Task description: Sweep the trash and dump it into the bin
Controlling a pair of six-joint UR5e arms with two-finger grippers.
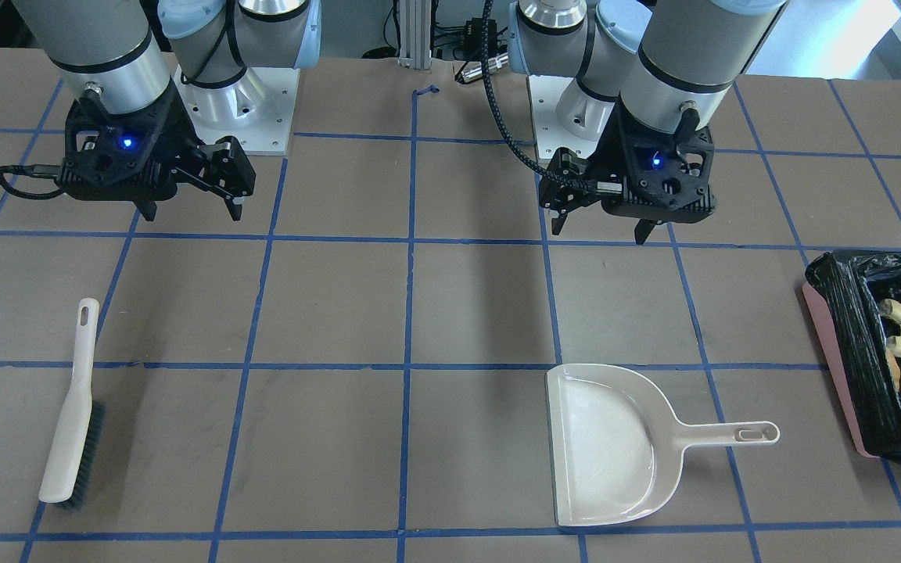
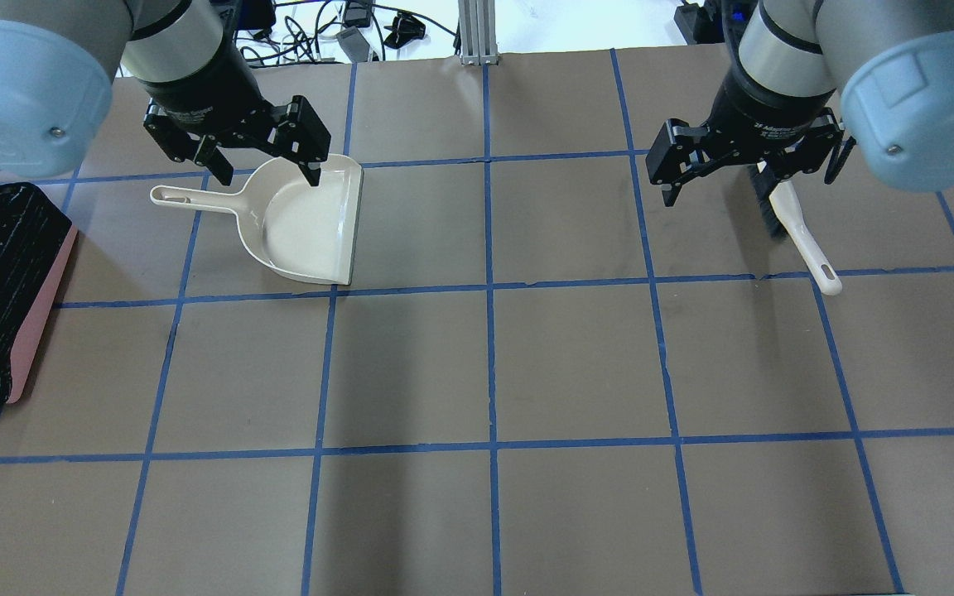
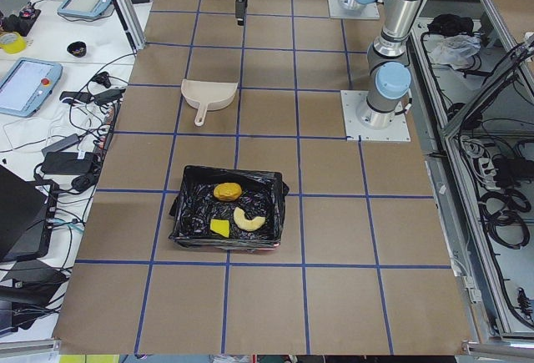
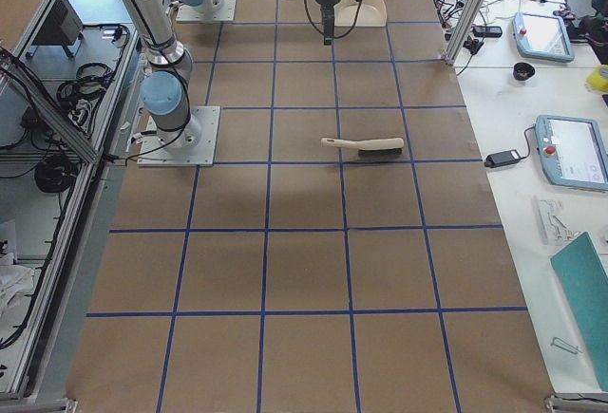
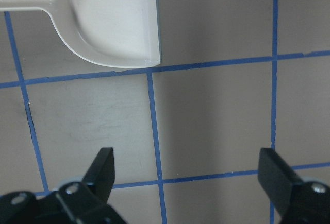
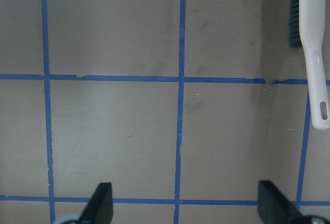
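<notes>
No word or number can be read for sure. In the overhead view, the right pincer (image 2: 749,190) has a short line of small white letters on the black part above its fingers. They are too tiny and blurry to read. The left pincer (image 2: 268,176) has faint white marks in the same spot, also too blurry. The tablet (image 4: 575,150) on the side desk has a screen too small to read.

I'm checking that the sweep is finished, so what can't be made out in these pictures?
Bin: cut off by the front-facing view's right edge and the overhead view's left edge; its full contents show only from exterior left.
Brush: bristles partly hidden behind the right gripper overhead.
Left gripper: only fingertips show in its wrist view.
</notes>
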